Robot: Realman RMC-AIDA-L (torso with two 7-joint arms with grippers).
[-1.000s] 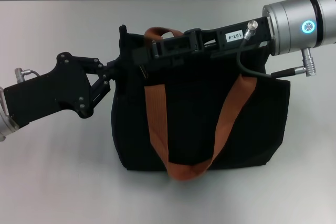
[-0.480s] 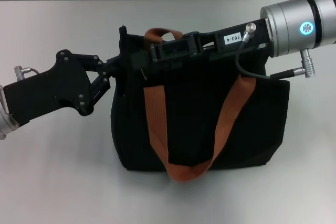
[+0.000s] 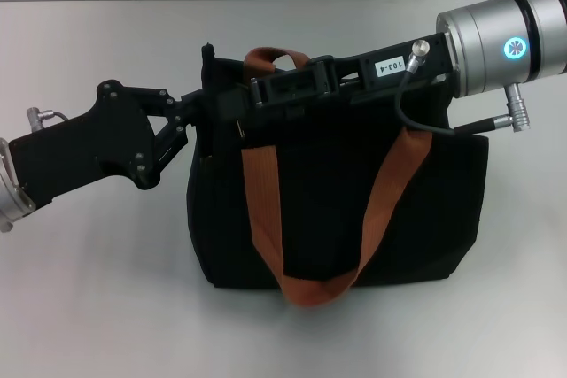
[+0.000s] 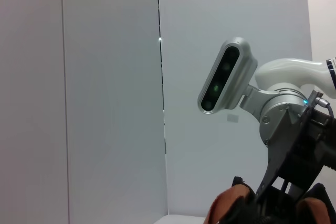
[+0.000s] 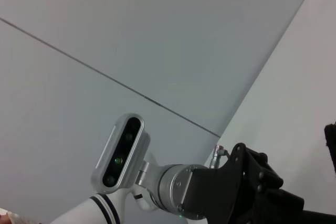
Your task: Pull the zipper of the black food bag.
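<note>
Standing on the white table (image 3: 106, 307), the black food bag (image 3: 354, 210) fills the middle of the head view, its orange-brown straps (image 3: 262, 210) draped down the near face. Both arms meet along its upper edge. The left gripper (image 3: 197, 111) comes in from nine o'clock and its tips sit at the bag's upper left corner, seemingly pinched on the fabric there, though black on black hides how far apart the fingers stand — I cannot tell. The right gripper (image 3: 257, 95) reaches in from three o'clock along the top edge; its fingers are lost against the bag, so whether they have hold of anything is also unclear. The zipper itself is not distinguishable: a thin pale sliver just below the right gripper's tip may be the pull tab, but that is uncertain.

Risks, as I judge them: if the right gripper closes on only fabric or a strap rather than the tab, a pull would drag the bag toward three o'clock. If the left gripper's hold slips, the soft bag could bunch or tip — jamming the zip line.
</note>
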